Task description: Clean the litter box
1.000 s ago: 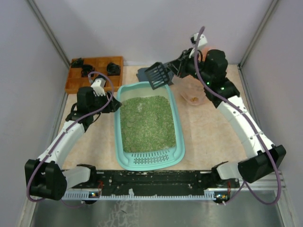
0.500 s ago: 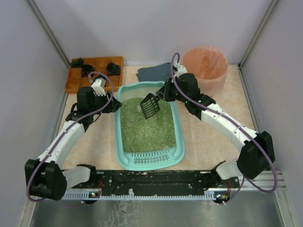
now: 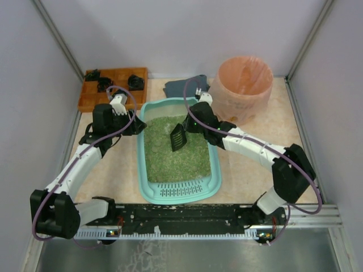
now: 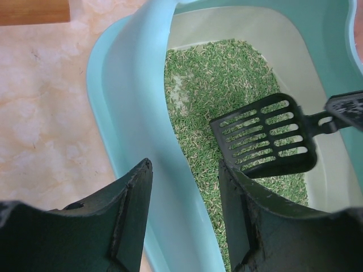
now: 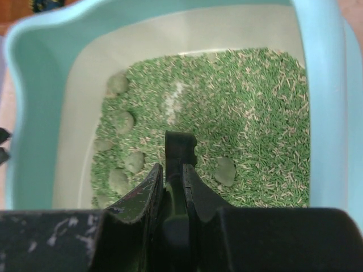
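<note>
- Resting on the worktop [image 3: 249, 170], the box [image 3: 179, 191] lies right of the left claw [image 4: 184, 170]. That claw hovers part open by the box's far-left rim, I judge ready to stop it sliding while the litter is raked.
- Bin [image 3: 244, 85] stands behind and right of the right claw [image 5: 173, 170], near enough for a short swing when dumping.
- Scoop [image 4: 265, 135] has its handle clamped in the right claw, with the blade tilted down ahead of it over the litter, ready to dig.
- Clumps [image 5: 225, 170] lie either side of that blade, the likely targets.
</note>
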Available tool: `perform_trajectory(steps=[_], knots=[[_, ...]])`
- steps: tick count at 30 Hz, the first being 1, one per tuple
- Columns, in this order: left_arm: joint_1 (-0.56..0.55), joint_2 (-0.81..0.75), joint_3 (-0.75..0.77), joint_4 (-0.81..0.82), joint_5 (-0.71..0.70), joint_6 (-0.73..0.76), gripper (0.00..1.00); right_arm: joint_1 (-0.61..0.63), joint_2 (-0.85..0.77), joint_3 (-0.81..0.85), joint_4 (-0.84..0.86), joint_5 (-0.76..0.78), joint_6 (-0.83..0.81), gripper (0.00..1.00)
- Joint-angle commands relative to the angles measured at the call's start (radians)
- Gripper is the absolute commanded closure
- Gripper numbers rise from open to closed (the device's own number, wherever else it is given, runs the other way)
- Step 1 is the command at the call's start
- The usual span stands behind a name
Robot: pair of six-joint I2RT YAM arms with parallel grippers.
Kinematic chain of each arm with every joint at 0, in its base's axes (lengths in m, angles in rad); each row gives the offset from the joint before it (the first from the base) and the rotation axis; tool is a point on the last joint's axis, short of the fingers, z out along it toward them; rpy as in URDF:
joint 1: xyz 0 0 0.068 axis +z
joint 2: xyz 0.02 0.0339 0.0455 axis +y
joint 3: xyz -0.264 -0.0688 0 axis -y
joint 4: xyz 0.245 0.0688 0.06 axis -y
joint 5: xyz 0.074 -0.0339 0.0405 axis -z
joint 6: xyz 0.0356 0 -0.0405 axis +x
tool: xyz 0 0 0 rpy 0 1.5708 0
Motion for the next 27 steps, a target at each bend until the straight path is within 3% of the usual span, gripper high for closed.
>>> perform_trajectory(steps=[1,5,11,18,27], knots=[[0.005,-0.002,-0.005,0.009,-0.004,-0.001,0.44,0.045,0.059,0.043,-0.002,0.134,0.008,1.0],[0.005,-0.002,-0.005,0.009,-0.003,0.002,0.44,0.082,0.115,0.058,-0.015,0.14,0.057,1.0],[0.005,-0.007,-0.009,0.013,-0.005,0.005,0.44,0.111,0.194,-0.01,0.118,0.054,0.238,1.0],[0.005,-0.004,-0.007,0.011,-0.003,0.006,0.44,0.154,0.307,0.016,0.205,-0.082,0.261,1.0],[0.005,-0.008,-0.009,0.011,-0.004,0.006,0.44,0.161,0.247,-0.087,0.35,-0.069,0.272,1.0]])
